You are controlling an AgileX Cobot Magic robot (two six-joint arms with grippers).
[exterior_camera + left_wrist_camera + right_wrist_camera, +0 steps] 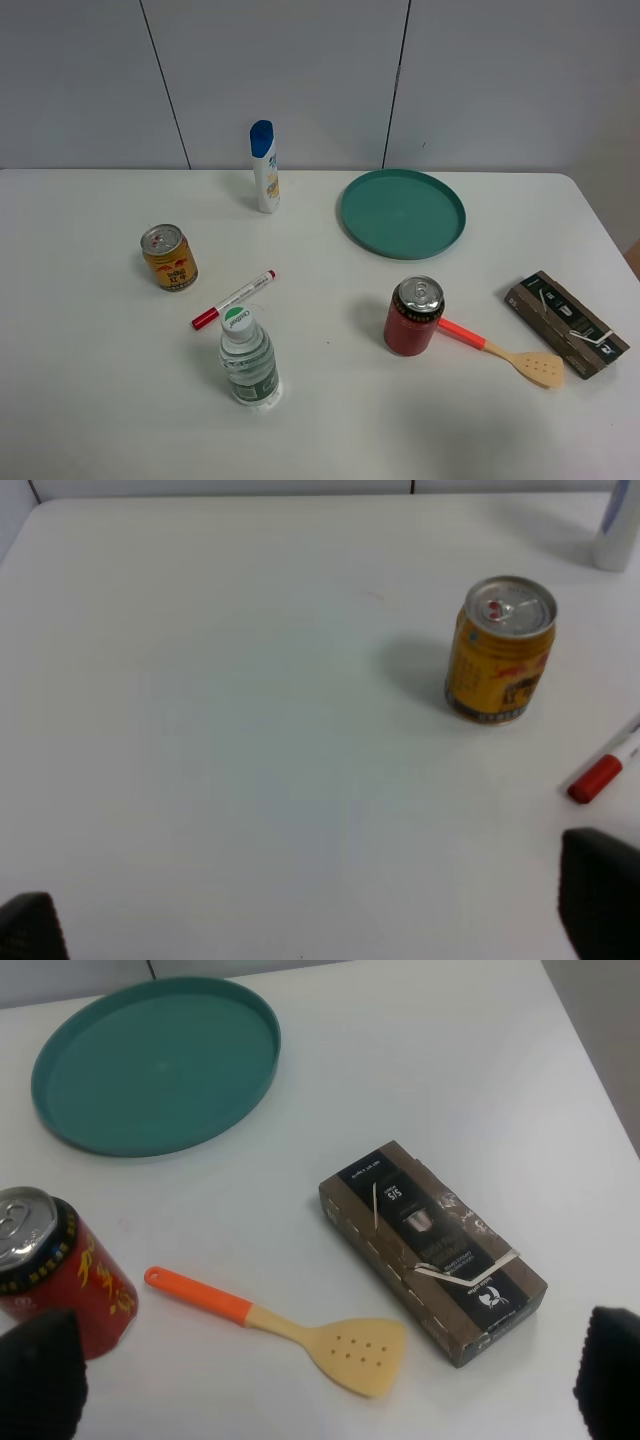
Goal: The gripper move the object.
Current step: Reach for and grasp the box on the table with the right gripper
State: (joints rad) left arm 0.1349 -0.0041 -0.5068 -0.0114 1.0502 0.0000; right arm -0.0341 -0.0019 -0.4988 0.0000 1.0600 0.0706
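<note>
The object is a flat long dark brown box (566, 323) with white markings and a white wire-like piece on top. It lies on the white table at the right, near the edge. In the right wrist view the box (432, 1250) lies ahead of my right gripper (325, 1365), whose dark fingertips (40, 1370) stand wide apart, open and empty. My left gripper (315, 910) is open and empty too, over bare table at the left. Neither arm shows in the exterior high view.
A red can (414, 316) and an orange-handled spatula (500, 351) lie just left of the box. A teal plate (403, 212) sits behind them. A yellow can (169, 257), red marker (234, 298), water bottle (247, 357) and white bottle (265, 167) stand at the left.
</note>
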